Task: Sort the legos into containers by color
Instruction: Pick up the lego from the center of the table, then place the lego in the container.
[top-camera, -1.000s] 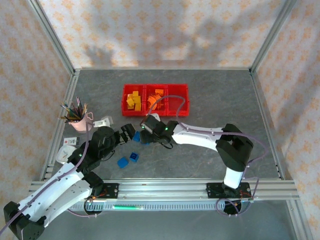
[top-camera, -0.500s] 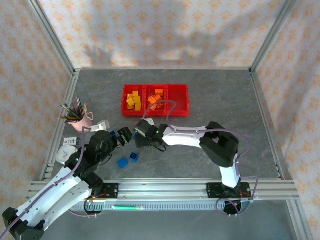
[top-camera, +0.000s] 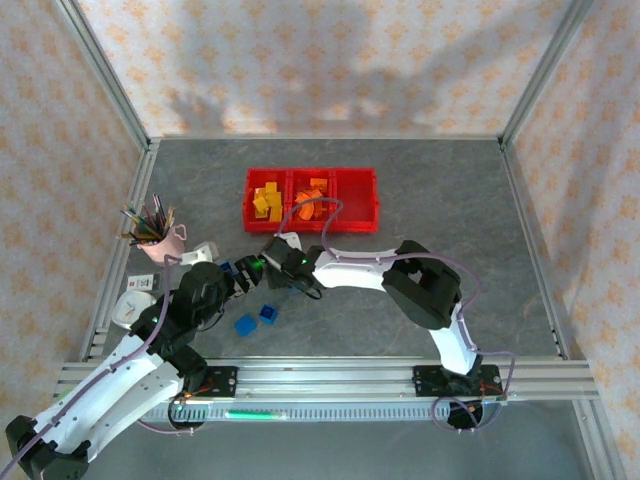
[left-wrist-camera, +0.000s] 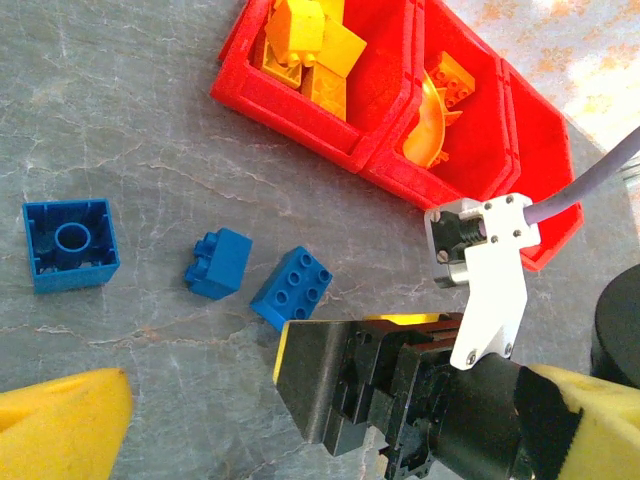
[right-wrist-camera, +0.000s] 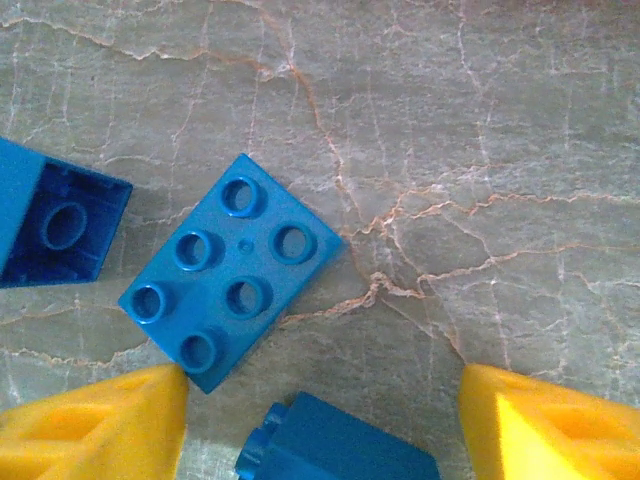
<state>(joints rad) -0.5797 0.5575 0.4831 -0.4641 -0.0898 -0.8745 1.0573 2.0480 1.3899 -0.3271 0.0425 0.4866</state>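
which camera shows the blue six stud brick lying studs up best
Right wrist: the six-stud blue brick is close and sharp, studs up on the table. Left wrist shows it smaller beside another blue brick. From the top, too small to tell.

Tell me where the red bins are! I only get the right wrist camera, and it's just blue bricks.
Observer: The bins stand in a row farther out, past the blue bricks.
Operator: What's inside?
Observer: Yellow bricks in the left bin, orange bricks in the middle.
Operator: Where's the other arm?
Observer: The left gripper hangs open close beside the right gripper.
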